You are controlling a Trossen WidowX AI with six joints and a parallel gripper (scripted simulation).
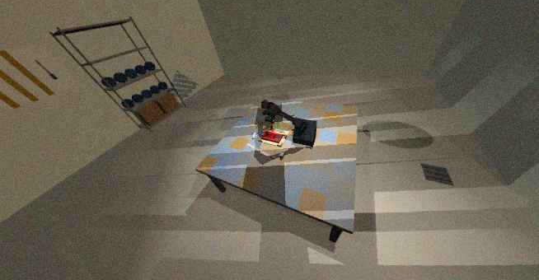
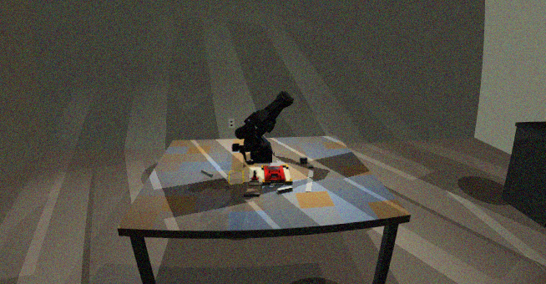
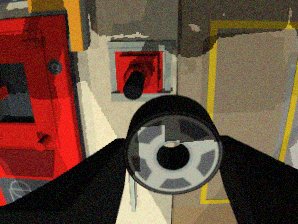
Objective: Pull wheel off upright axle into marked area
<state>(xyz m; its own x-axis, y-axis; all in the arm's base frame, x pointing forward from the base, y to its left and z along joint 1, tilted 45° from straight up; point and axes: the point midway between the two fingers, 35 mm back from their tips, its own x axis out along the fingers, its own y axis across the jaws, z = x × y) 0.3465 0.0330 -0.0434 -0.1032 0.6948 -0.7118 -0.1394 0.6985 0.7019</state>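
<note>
In the wrist view my gripper [image 3: 172, 145] is shut on the wheel [image 3: 200, 163], a dark tyre with a grey spoked hub, and holds it in the air, clear of the axle. The upright axle [image 3: 136, 84] is a dark peg on a small red base, just beyond and left of the wheel. The marked area, a yellow outline [image 3: 253, 26] [image 2: 229, 178], lies on the table to the right of the axle base. The wheel hangs over the outline's left edge. In the exterior view the gripper [image 2: 238, 147] hangs low in front of the arm.
A red chassis on a pale plate [image 3: 33, 96] [image 2: 275, 173] [image 1: 272, 136] lies left of the axle in the wrist view. Small loose parts lie about: a grey bar [image 2: 206, 172], a dark block [image 2: 303, 159], a white bar [image 2: 285, 189]. The robot's base [image 1: 305, 131] stands behind.
</note>
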